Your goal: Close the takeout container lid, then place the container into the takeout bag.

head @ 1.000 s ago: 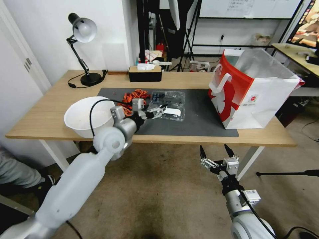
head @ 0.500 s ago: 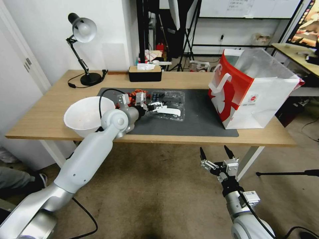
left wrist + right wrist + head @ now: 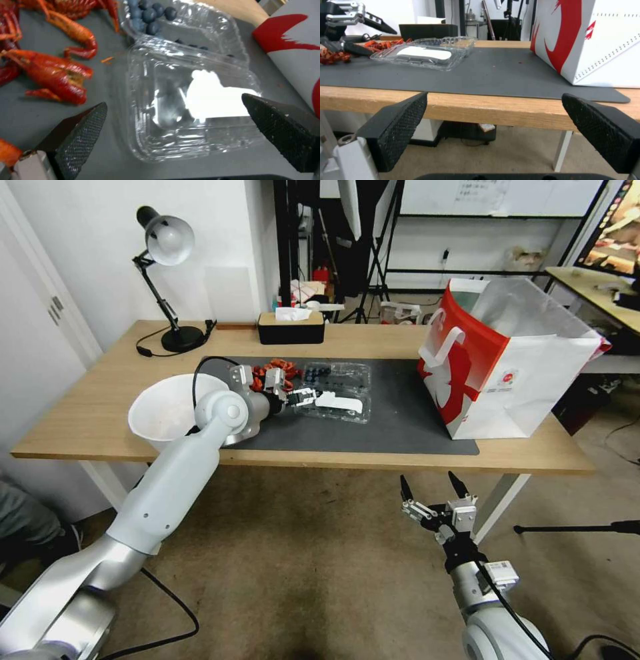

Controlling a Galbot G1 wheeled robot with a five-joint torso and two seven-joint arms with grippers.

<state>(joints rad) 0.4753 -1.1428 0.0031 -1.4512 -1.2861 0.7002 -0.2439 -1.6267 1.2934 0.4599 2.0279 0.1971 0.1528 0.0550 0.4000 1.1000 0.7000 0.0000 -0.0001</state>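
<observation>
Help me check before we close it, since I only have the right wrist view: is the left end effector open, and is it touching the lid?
Observer: The left end effector is open and aimed at the lid from the crayfish side. I cannot tell whether it touches.
Operator: Is anything inside the takeout container?
Observer: Blueberries lie in the takeout container, in the half beyond the lid, bunched toward the crayfish.
Operator: Where does my own arm sit?
Observer: The right end effector is open, out in front of the table and slightly above the level of its top, toward the takeout bag end.
</observation>
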